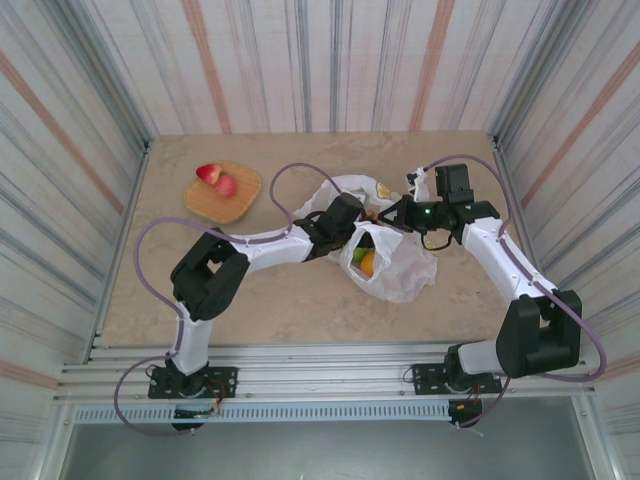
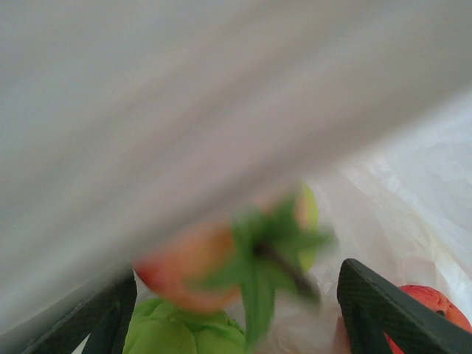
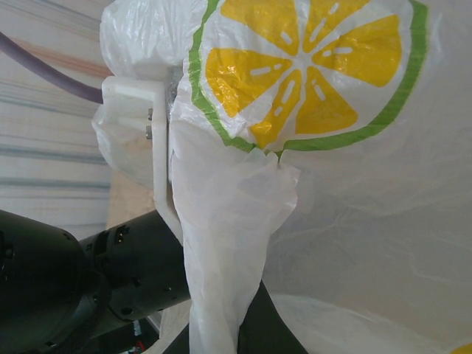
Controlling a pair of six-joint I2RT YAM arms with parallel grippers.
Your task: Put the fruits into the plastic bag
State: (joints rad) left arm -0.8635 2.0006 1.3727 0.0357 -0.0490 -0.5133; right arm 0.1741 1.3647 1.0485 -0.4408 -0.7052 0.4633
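The plastic bag (image 1: 400, 262), white with lemon prints, lies at mid-table. Its mouth faces left, and green and orange fruits (image 1: 363, 261) show inside. My left gripper (image 1: 352, 232) is at the mouth. In the left wrist view it (image 2: 236, 276) is open inside the bag. A blurred orange-red fruit with green leaves (image 2: 188, 269) sits between and beyond its fingers, touching neither. A lumpy green fruit (image 2: 177, 332) lies below it and a red fruit (image 2: 435, 302) to the right. My right gripper (image 1: 392, 216) is shut on a twisted strip of the bag (image 3: 221, 243).
A tan woven tray (image 1: 243, 203) stands at the back left with a strawberry (image 1: 208, 173) and a pink-red peach (image 1: 227, 185) on it. Striped walls close in the table on three sides.
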